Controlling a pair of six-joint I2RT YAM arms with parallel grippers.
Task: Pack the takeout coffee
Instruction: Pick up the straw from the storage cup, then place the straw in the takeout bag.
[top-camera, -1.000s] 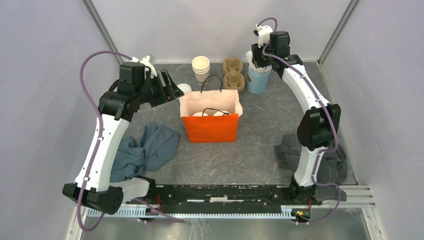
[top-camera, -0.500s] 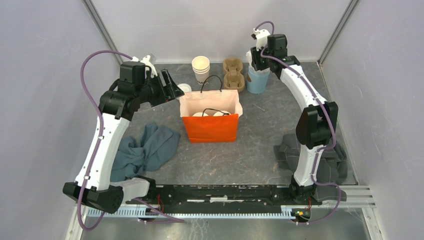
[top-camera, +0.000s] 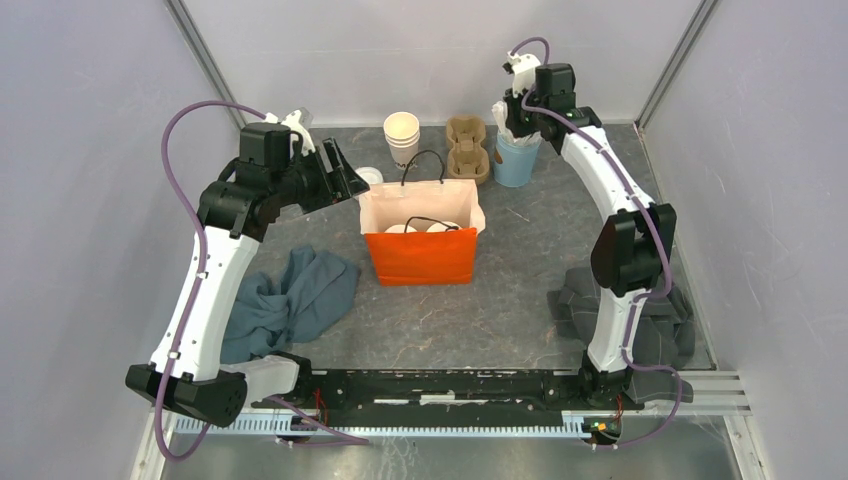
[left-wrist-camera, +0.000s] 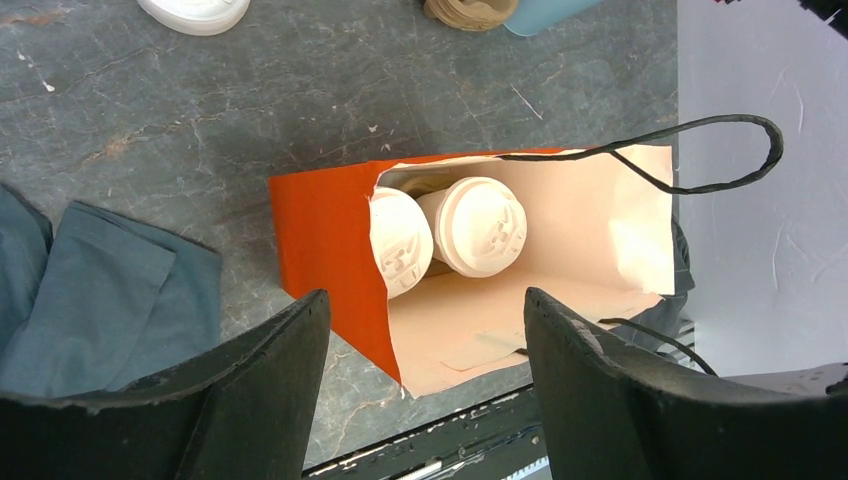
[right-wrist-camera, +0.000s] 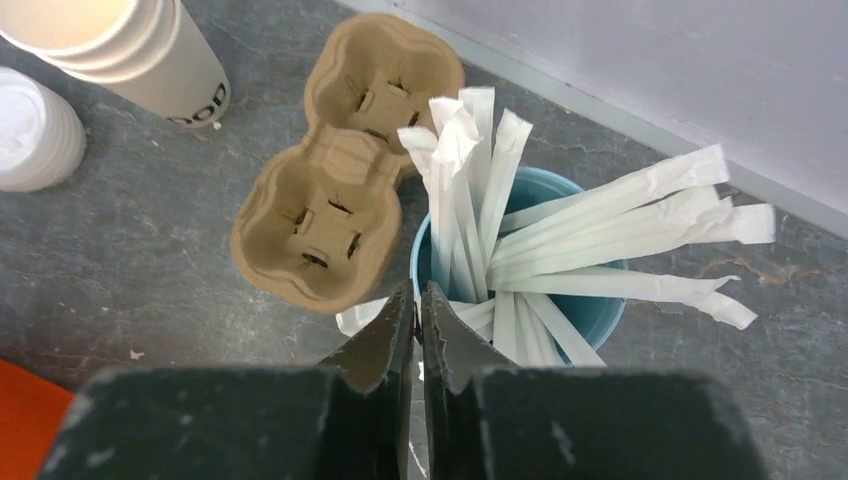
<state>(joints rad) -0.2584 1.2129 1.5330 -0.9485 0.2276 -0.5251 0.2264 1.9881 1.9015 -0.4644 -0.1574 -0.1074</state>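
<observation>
- My left gripper (left-wrist-camera: 425, 310) hangs wide open and empty above the orange paper bag (left-wrist-camera: 320, 230).
- Two cream paper cups with white plastic sip lids (left-wrist-camera: 478, 225) stand side by side inside the bag, beside its black cord handle (left-wrist-camera: 700, 150).
- My right gripper (right-wrist-camera: 417, 297) is pinched nearly together at the round blue cup (right-wrist-camera: 590, 310), seemingly on one of the white paper-wrapped straws (right-wrist-camera: 600, 210).
- Just beside the blue cup lies a brown pulp cup carrier (right-wrist-camera: 340, 180), with a stack of lidless cream cups (right-wrist-camera: 130, 50) and a stack of white lids (right-wrist-camera: 35, 130) near it.

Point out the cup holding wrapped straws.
The light blue cup by the brown pulp carrier; the lidless cream cup stack and bagged lidded cream cups hold none.
</observation>
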